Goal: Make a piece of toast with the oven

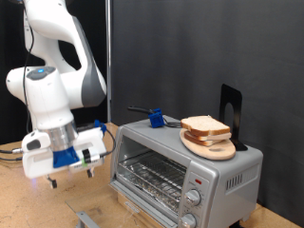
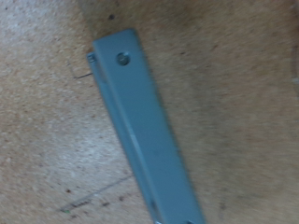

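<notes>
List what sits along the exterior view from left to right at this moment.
Gripper over the table → blue object on the oven's top → oven → stack of toast on its wooden plate → black stand.

Shows a speckled tan worktop (image 2: 234, 84), chipboard-like in grain, filling nearly the whole picture. Carries a long flat blue-grey bar (image 2: 145, 121) lying diagonally across it, raised above the surface. Has one squared end of the bar in full sight, with a small round hole (image 2: 122, 59) close to that end; runs out of the picture at the other end. Bears a few thin dark scratches (image 2: 89, 198) just beside the bar. Includes no tool fingers anywhere. Looks slightly blurred throughout.
</notes>
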